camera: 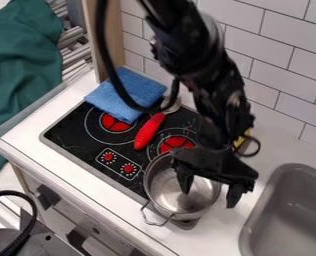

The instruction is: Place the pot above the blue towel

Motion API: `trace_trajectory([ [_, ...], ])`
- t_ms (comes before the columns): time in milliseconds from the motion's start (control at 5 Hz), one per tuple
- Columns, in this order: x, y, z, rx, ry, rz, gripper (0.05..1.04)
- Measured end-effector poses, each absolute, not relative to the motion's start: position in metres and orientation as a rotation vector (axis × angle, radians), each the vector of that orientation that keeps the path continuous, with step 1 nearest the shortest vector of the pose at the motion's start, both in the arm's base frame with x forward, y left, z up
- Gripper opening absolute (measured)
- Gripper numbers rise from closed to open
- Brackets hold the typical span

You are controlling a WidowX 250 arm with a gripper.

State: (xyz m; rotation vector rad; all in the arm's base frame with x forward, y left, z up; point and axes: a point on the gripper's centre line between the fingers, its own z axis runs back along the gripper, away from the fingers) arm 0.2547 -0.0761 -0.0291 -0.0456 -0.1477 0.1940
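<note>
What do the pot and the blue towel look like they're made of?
The pot: bare metal, likely stainless steel, judging by its silvery, shiny inside with bright reflections. The blue towel: soft, matte cloth, perhaps terry or microfibre, judging by its slightly fuzzy surface and rounded folds.

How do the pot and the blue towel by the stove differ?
The pot is shiny, silvery metal; the towel is matte blue cloth.
The pot is round, hollow and has a wire-like handle; the towel is folded into a flattish, roughly four-sided pad.
The robot's gripper is down at the pot, while the towel is well away from it.
Both overlap the edge of the black stove.
</note>
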Motion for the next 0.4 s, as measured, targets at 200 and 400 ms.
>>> trace_trajectory([
  [200,0.2558,-0.0746,-0.0424,-0.014,-0.195,0.198,0.948],
  [400,0.2587,-0.0754,-0.0434,-0.001,-0.264,0.157,0.677],
])
